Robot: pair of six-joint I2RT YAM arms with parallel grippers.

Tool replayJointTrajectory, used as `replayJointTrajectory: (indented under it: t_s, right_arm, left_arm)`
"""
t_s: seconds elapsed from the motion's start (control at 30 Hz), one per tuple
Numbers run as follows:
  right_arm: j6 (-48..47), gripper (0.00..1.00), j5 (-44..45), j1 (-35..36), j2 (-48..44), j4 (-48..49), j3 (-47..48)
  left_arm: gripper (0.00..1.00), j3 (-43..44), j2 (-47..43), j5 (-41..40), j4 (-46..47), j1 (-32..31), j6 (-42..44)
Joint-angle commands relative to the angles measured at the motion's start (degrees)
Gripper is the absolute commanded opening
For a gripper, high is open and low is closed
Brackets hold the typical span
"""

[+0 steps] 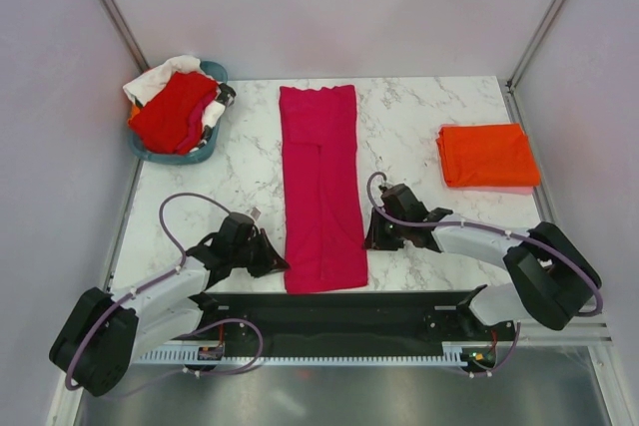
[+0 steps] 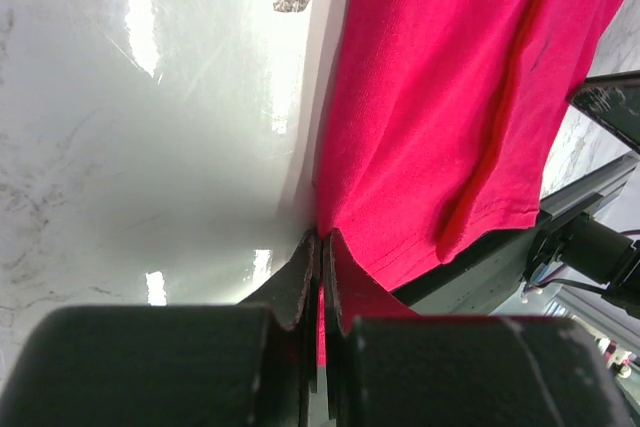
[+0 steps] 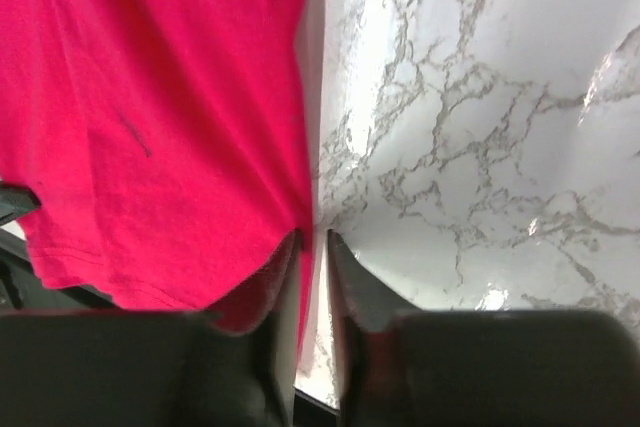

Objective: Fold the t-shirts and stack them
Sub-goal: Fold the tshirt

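A magenta-pink t-shirt (image 1: 319, 187) lies folded into a long strip down the middle of the marble table. My left gripper (image 1: 276, 260) is at the strip's near left corner. In the left wrist view this gripper (image 2: 322, 237) is shut on the shirt's (image 2: 440, 97) hem, with pink cloth pinched between the fingers. My right gripper (image 1: 370, 236) is at the strip's right edge. In the right wrist view its jaws (image 3: 313, 237) stand a narrow gap apart, with the shirt's (image 3: 150, 117) edge between them. A folded orange t-shirt (image 1: 487, 155) lies at the right.
A teal basket (image 1: 196, 156) at the back left holds a red t-shirt (image 1: 178, 110) and a white one (image 1: 165, 75). Grey walls enclose the table on three sides. The black rail (image 1: 339, 311) with the arm bases runs along the near edge.
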Motion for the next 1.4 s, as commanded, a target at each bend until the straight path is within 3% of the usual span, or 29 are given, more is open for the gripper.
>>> replayJointTrajectory:
  t_s: [0.0, 0.13, 0.23, 0.43, 0.83, 0.87, 1.0, 1.17, 1.37]
  right_arm:
    - [-0.37, 0.36, -2.33, -0.27, -2.41, 0.28, -2.27]
    - [-0.28, 0.48, -7.78, -0.27, -5.75, 1.17, -4.55]
    - [-0.28, 0.49, -10.94, -0.27, -7.69, 0.90, -5.78]
    - [0.25, 0.45, -14.99, 0.69, -9.01, -1.20, -8.16]
    - [1.30, 0.33, -19.48, 4.38, -7.78, -0.59, -9.56]
    - [1.57, 0.29, -20.00, 4.65, -7.69, -0.33, -9.65]
    - [2.09, 0.00, -20.62, 5.00, -7.43, 0.03, -9.83]
    - [3.33, 0.00, -20.88, 5.18, -9.01, 0.99, -10.80]
    - [3.68, 0.00, -20.80, 5.18, -11.38, 0.29, -10.71]
  left_arm:
    - [0.02, -1.50, -0.17, -0.30, -2.60, -0.35, -0.62]
    - [0.29, -1.06, -0.17, 2.51, -2.95, -0.44, -0.10]
    - [0.43, -0.98, -0.61, 3.75, -4.00, -0.70, -0.53]
    - [0.49, -0.36, -1.84, 4.89, -7.61, -1.14, -0.53]
    - [0.35, -0.45, -1.14, 7.26, -8.05, -2.90, -1.33]
    - [0.33, -0.53, -0.88, 7.44, -7.88, -3.07, -1.24]
    - [0.16, -0.45, -0.53, 8.06, -7.88, -3.34, -0.71]
    - [0.03, -0.53, -1.31, 9.28, -7.88, -3.42, -0.80]
    - [0.02, -0.71, -3.86, 11.04, -9.02, -3.51, -1.32]
